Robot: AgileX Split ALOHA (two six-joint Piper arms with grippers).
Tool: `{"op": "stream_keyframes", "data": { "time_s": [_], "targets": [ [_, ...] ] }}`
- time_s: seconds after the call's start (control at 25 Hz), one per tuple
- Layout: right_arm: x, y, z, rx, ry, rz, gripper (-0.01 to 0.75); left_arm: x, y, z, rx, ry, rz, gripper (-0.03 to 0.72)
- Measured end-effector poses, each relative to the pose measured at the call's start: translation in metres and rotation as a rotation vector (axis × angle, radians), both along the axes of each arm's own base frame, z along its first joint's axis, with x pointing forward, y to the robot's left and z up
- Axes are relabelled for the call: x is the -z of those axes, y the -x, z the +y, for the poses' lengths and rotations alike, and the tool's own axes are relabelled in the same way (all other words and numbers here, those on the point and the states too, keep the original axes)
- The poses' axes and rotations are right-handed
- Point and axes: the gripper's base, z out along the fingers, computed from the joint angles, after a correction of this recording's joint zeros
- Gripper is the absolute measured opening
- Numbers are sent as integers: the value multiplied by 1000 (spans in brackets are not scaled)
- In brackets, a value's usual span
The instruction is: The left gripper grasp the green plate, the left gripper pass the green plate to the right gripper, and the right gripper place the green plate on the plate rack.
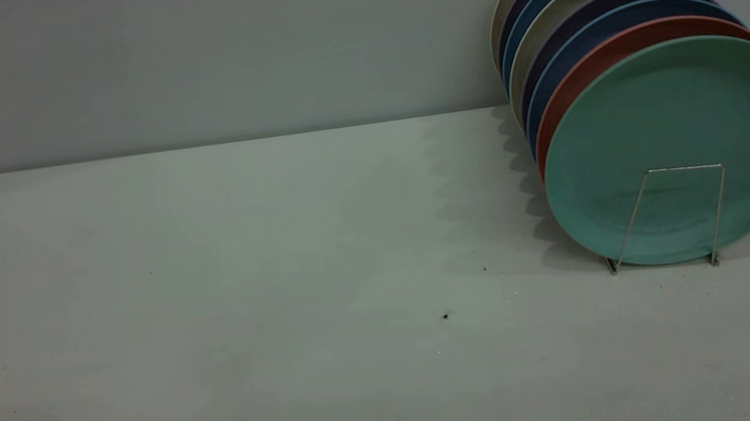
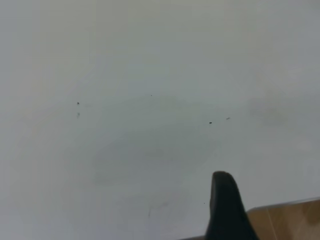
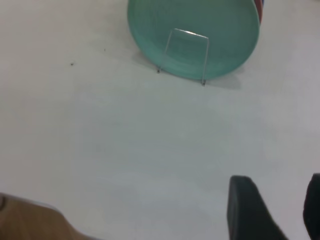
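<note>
Fingers of the right gripper [image 3: 274,210] stand apart, with bare table showing between the two dark tips; they hold nothing. Of the left gripper [image 2: 226,207] only one finger [image 2: 223,200] shows, so I cannot tell how its jaws stand; it hangs over bare table [image 2: 150,75] near the wooden edge [image 2: 287,220], with no plate near it. Neither arm appears in the exterior view.

Green plate [image 1: 682,147] stands on edge at the front of the rack [image 1: 662,216], leaning back against the pink plate [image 1: 601,61], with blue and grey plates [image 1: 579,18] behind in a row. The front wire loop crosses its lower face. The right wrist view shows the same plate [image 3: 195,30] and loop [image 3: 184,52], well apart from the right gripper.

Judgement: grasp, handover and racking all look done; the step in hand is the close of the task, with both arms clear. The next move calls for little, only keeping both grippers off the row. Risk: a nudge to the front plate could tip it out over the low loop.
</note>
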Motion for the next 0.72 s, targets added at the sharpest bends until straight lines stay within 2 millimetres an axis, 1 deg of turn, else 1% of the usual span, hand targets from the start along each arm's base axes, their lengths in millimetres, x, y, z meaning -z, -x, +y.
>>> {"op": "stream_keyframes", "data": {
  "time_s": [0.56,0.72],
  "targets": [
    [0,0,0,2,4,0,294,0,0,0,0,0,0,487],
    [0,0,-4,43,6,3,294,0,0,0,0,0,0,487]
  ]
}}
